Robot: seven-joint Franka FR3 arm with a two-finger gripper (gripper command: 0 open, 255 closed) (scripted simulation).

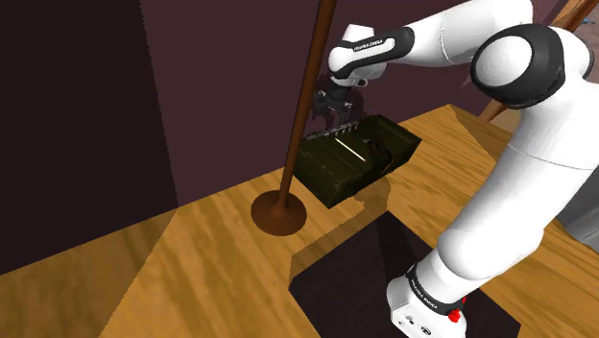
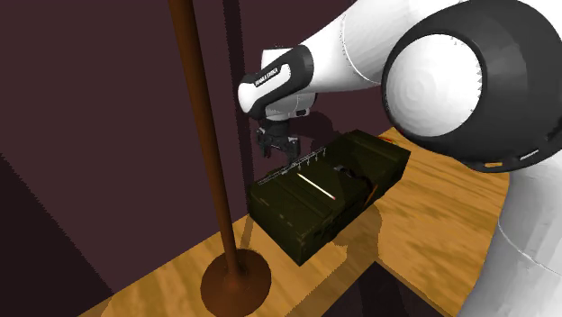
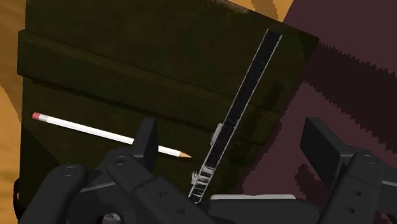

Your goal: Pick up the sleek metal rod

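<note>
A tall brown pole (image 1: 305, 106) on a round base (image 1: 279, 212) stands just beside the dark green crate (image 1: 331, 178), at the shoulder view's left, with a dark wall (image 1: 221, 86) behind both, closing in those sides. Over the crate's lid the way down is open, and the gripper (image 3: 232, 135) hangs there with fingers spread; a white pencil (image 3: 95, 130) and a dark rod (image 3: 245, 95) lie on the lid, near each other but not touching. Bare wooden tabletop (image 1: 192, 259) lies free in front of pole and crate.

Dark metallic rod (image 3: 242, 95), matt crate (image 3: 127, 63)
</note>
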